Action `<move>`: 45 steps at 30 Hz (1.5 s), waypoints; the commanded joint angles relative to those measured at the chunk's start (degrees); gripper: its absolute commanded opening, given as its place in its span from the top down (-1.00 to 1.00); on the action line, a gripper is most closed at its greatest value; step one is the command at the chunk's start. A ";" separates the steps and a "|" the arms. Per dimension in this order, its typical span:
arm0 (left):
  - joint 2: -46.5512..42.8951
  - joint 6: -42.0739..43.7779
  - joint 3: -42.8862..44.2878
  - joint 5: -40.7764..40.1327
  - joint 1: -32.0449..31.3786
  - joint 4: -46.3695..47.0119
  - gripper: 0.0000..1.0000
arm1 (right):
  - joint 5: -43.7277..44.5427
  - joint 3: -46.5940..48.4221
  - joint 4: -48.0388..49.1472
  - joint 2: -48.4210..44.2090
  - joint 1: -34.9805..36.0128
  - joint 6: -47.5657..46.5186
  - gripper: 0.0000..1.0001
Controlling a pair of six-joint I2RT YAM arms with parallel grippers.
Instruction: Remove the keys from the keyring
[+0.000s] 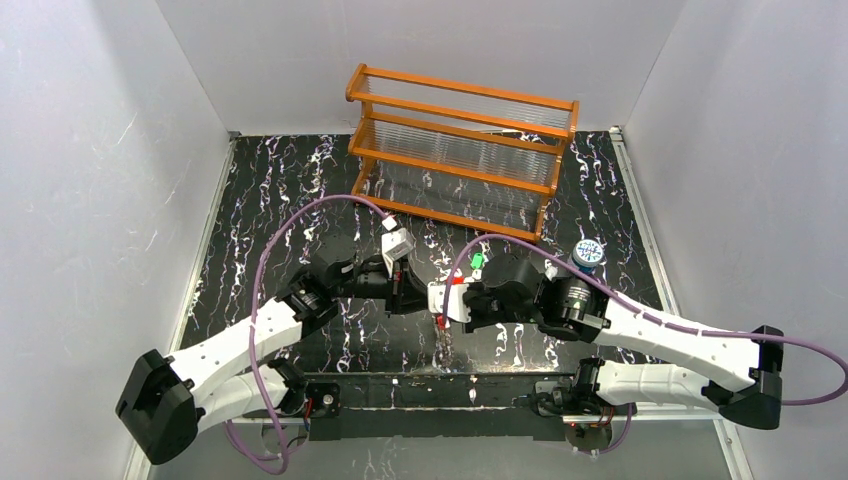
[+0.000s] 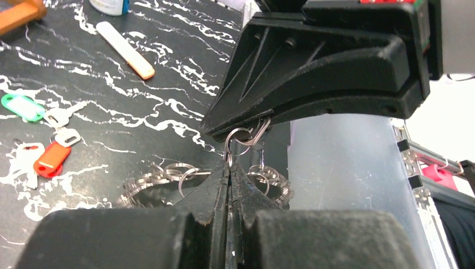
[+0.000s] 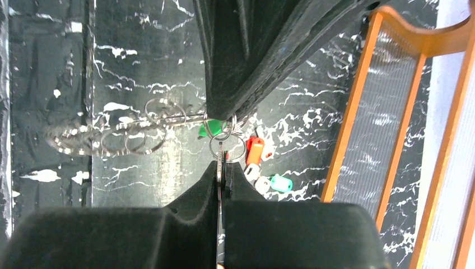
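**Top view.** Left gripper (image 1: 424, 300) and right gripper (image 1: 440, 306) tip to tip over the middle of the black marbled table (image 1: 300, 200), with the fingertips hidden under the wrist housings. Loose keys (image 1: 477, 262) just behind the meeting point, one green-headed and one red-headed. Wooden rack (image 1: 460, 150) at the far side. Round blue-white lid (image 1: 588, 252) beside the right wrist.

**Left wrist view.** Left fingers (image 2: 215, 190) pressed fully together, pinching a small split ring (image 2: 238, 137). Right gripper clamped on the same wire loops from above. Toothed keyring (image 2: 143, 188) just beneath the pinch, strung with several more wire rings; cannot tell whether it touches the table. Green and red keys flat on the table to the left, well apart from the keyring. White tube (image 2: 126, 49) with an orange cap farther off.

**Right wrist view.** Right fingers (image 3: 235, 179) clenched on the split rings, meeting the left gripper's tip. Keyring edge-on and blurred to the left. Green head right behind the rings; cannot tell if attached. Red and teal heads on the table nearby, towards the rack.
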 commanded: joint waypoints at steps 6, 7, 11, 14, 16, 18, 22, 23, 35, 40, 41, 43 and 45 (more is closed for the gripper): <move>3.31 -3.93 -3.32 -7.64 -1.43 2.20 1.00 | 2.77 -2.93 2.47 1.33 -0.02 -1.77 0.97; 3.75 -4.19 -3.32 -8.02 -1.64 2.16 1.00 | 2.33 -2.51 2.34 1.74 -0.04 -1.79 0.97; 4.31 -4.14 -2.83 -9.40 -2.30 0.49 1.00 | 0.83 -1.24 2.58 2.83 -0.02 -2.53 0.97; 4.43 -3.48 -2.41 -9.55 -2.98 -0.59 1.00 | -0.53 0.01 3.23 3.88 -0.03 -2.83 0.97; 4.93 -2.92 -1.96 -9.50 -3.85 -1.25 1.00 | -2.25 0.84 3.88 4.55 -0.03 -2.85 0.97; 5.50 -1.91 -1.41 -9.45 -5.05 -2.21 1.00 | -3.71 1.96 4.52 5.24 -0.03 -2.84 0.97; 6.41 -0.39 -0.20 -9.84 -6.98 -3.88 1.00 | -5.48 3.49 5.30 6.08 -0.02 -2.37 0.97; 6.38 -0.32 -0.13 -10.01 -7.13 -3.96 1.00 | -5.64 3.52 5.50 6.07 -0.02 -2.34 0.97; -0.14 1.33 -1.43 -11.80 -6.81 -4.42 0.58 | -3.27 1.25 4.49 2.75 -0.02 -2.88 0.97; 0.09 -0.54 -2.87 -11.21 -6.46 -2.03 0.57 | -2.86 1.14 4.02 1.94 -0.02 -3.36 0.97; 0.09 -0.85 -3.21 -11.13 -6.46 -1.55 0.57 | -2.69 1.14 4.13 1.75 -0.02 -3.36 0.97; 0.17 -1.80 -4.01 -10.89 -6.45 -0.21 0.56 | -2.69 1.19 4.51 1.43 -0.10 -3.32 0.97; 0.41 -2.18 -4.43 -10.89 -6.45 0.59 0.57 | -3.15 1.42 4.75 1.34 -0.02 -3.28 0.97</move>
